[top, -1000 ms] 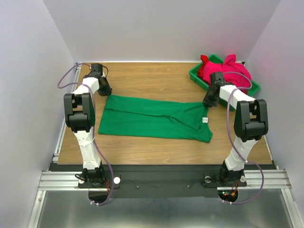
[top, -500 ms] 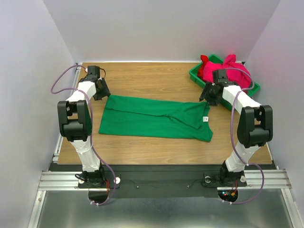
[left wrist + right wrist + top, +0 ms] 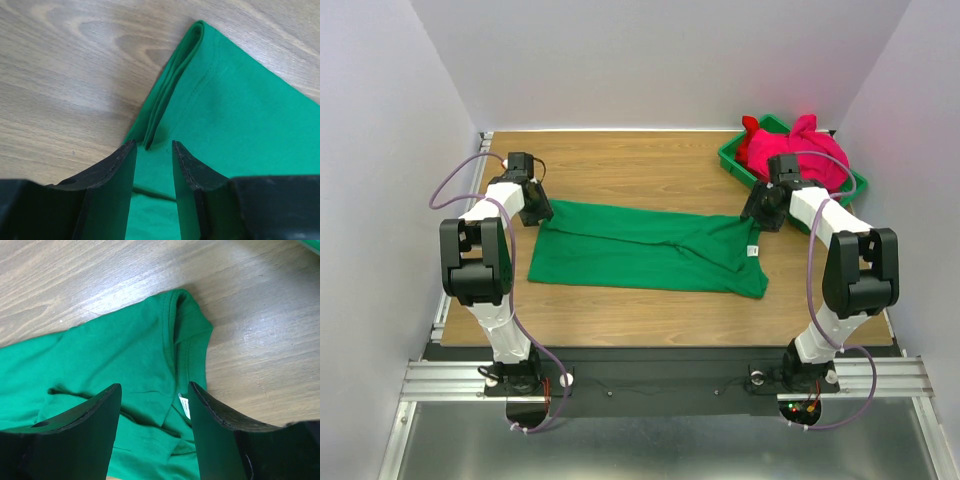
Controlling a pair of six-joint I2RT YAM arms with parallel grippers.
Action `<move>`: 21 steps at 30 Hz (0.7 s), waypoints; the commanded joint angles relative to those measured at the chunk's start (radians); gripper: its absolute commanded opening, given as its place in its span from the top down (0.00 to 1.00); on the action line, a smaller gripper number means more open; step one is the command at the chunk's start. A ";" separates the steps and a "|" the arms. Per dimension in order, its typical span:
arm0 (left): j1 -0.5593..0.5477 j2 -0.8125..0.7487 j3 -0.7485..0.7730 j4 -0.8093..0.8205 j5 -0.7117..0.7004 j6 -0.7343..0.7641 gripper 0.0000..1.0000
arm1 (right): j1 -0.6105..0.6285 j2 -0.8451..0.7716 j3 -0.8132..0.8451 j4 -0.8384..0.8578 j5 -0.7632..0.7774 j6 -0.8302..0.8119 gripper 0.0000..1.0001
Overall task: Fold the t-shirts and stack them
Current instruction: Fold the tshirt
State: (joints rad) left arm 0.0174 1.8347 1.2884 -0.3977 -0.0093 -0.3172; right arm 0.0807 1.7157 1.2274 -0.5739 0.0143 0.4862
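left wrist: our left gripper (image 3: 153, 145) stands parted, empty, the green t-shirt (image 3: 240, 115) edge between its tips. right gripper (image 3: 155, 386) likewise. we should pinch every layer.

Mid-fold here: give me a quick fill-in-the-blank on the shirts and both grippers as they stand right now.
1. The left gripper is at the green t-shirt's far left corner with its jaws ____.
2. The right gripper hangs over the shirt's collar end, where a small ____ label shows.
3. The pink t-shirt is bunched in the green bin at the table's far ____ corner.
Missing words: open; white; right.
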 commanded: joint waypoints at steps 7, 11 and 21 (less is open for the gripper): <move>-0.014 -0.020 -0.008 0.022 0.003 -0.020 0.58 | 0.013 -0.056 -0.012 0.017 -0.005 -0.006 0.38; -0.014 -0.008 -0.017 0.030 0.005 -0.022 0.58 | 0.014 -0.059 -0.019 0.019 -0.007 -0.006 0.38; -0.014 0.005 -0.008 0.031 0.005 -0.016 0.65 | 0.017 -0.054 -0.014 0.019 -0.007 -0.005 0.38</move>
State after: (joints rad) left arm 0.0063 1.8389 1.2831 -0.3775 -0.0040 -0.3321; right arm 0.0872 1.6962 1.2064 -0.5739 0.0128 0.4866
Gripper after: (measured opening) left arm 0.391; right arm 0.615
